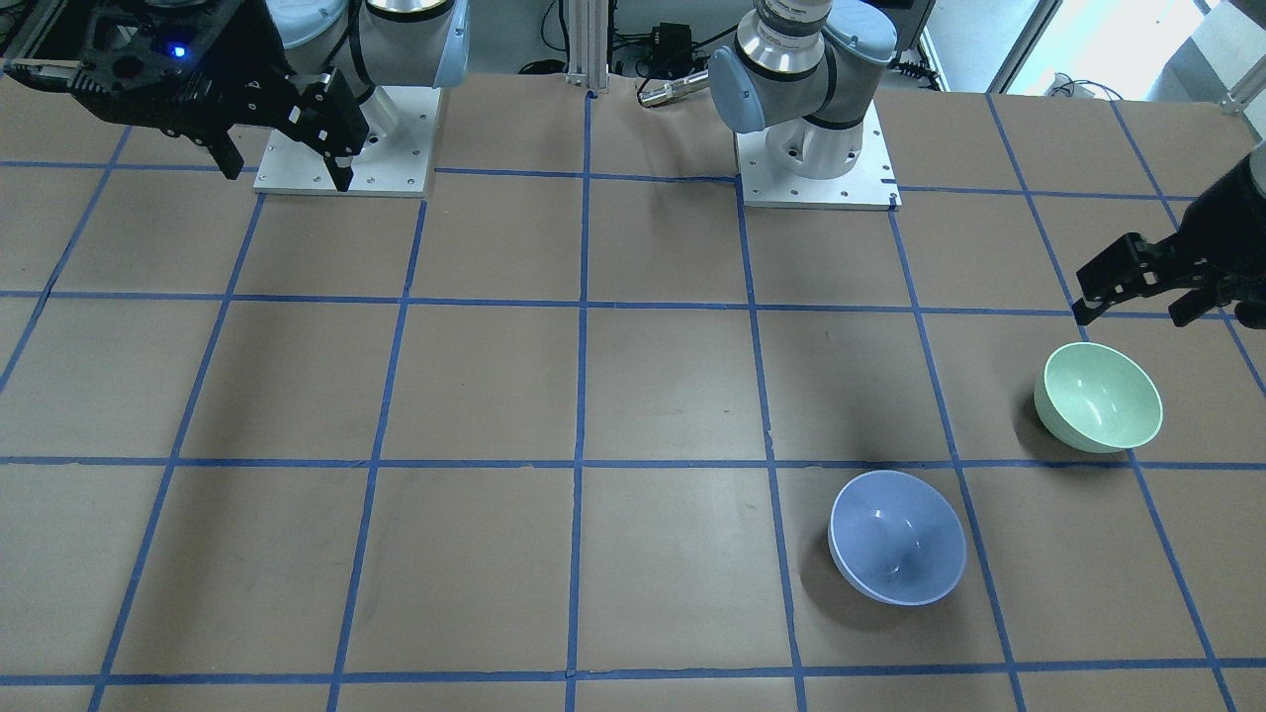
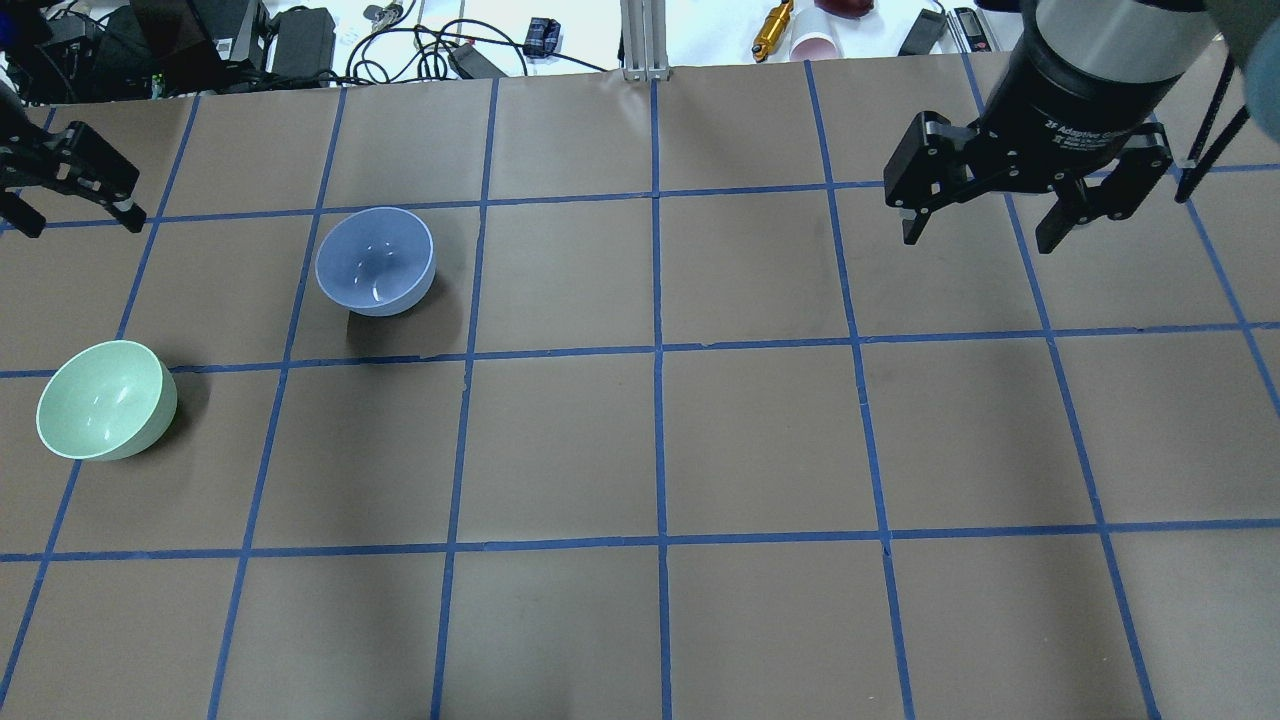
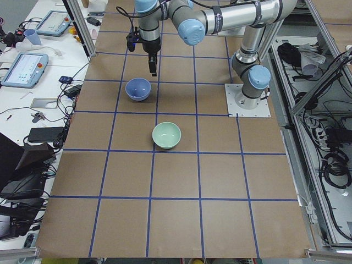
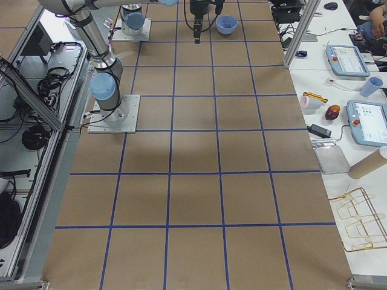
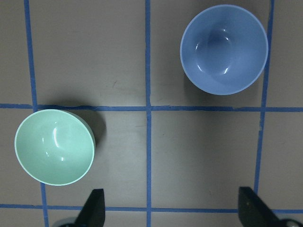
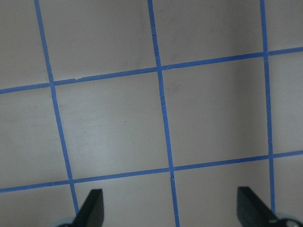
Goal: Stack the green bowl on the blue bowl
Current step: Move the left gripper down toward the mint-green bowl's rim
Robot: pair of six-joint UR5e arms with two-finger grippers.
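The green bowl (image 2: 100,400) sat upright on the counter (image 2: 760,440), near the left claw (image 1: 1132,312), which hung released and empty. The blue bowl (image 2: 375,260) stood apart, unobstructed. The right claw (image 2: 977,240), likewise released, hovered well away.
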